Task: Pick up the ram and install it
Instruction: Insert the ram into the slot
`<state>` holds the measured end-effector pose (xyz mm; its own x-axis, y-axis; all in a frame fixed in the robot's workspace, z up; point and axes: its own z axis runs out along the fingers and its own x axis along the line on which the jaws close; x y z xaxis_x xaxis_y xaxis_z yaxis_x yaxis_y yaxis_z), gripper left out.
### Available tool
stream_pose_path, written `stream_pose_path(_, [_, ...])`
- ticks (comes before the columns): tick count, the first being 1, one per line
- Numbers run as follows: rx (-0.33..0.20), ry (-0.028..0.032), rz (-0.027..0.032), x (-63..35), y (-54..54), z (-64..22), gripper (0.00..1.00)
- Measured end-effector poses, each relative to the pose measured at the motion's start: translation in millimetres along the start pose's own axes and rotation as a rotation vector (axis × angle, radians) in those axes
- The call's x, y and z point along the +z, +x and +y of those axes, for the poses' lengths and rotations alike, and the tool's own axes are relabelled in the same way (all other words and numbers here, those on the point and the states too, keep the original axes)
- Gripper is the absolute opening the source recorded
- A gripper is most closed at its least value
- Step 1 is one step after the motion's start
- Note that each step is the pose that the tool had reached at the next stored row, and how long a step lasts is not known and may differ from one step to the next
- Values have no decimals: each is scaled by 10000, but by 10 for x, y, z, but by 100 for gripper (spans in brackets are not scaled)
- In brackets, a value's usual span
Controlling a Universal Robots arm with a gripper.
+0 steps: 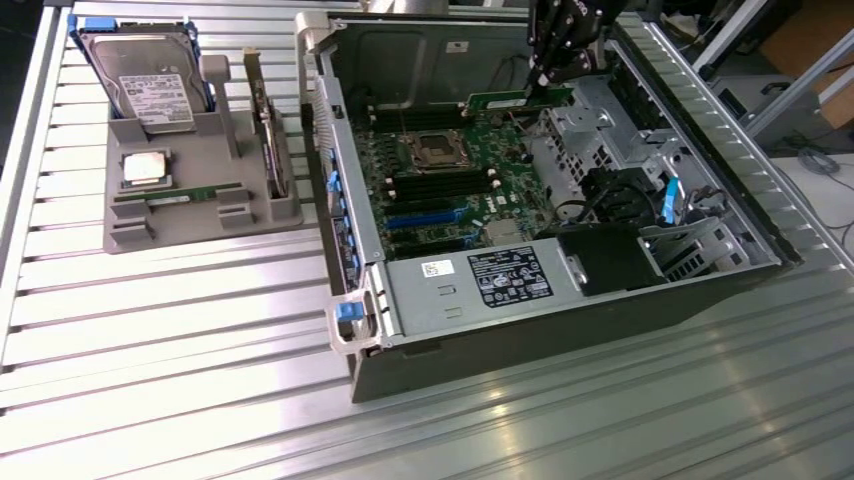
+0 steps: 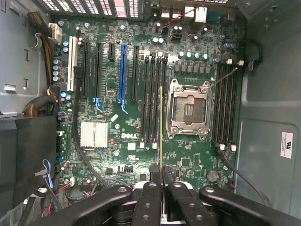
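Note:
My gripper (image 1: 541, 88) reaches down into the open computer case (image 1: 350, 175) and is shut on the ram (image 1: 514, 100), a long thin green stick held level above the motherboard (image 1: 454, 195). In the wrist view the ram (image 2: 161, 122) shows edge-on as a thin line between my black fingers (image 2: 151, 188), with the gripper (image 2: 161, 170) clamped on its upper edge. It runs parallel to the black memory slots (image 2: 153, 101) beside the empty processor socket (image 2: 188, 108), roughly over the slot nearest the socket. The stick hangs above the board, apart from it.
A grey parts tray (image 1: 127, 235) at the exterior view's left holds a hard drive (image 1: 147, 75), a square processor chip (image 1: 144, 168), an upright card (image 1: 271, 140) and a green stick (image 1: 180, 196). Inside the case are the power supply (image 1: 487, 278), drive cage (image 1: 681, 245) and loose cables (image 2: 84, 155).

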<state>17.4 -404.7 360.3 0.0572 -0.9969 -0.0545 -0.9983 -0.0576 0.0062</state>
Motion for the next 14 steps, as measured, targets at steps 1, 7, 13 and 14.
stream_pose_path(1, [0,0,0,0,0,0,12])
stream_pose_path(7, [0,0,0,0,0,0,12])
stream_pose_path(13, [1,0,0,11,-2,46,12])
stream_pose_path(14, [-2,0,0,18,-2,49,12])
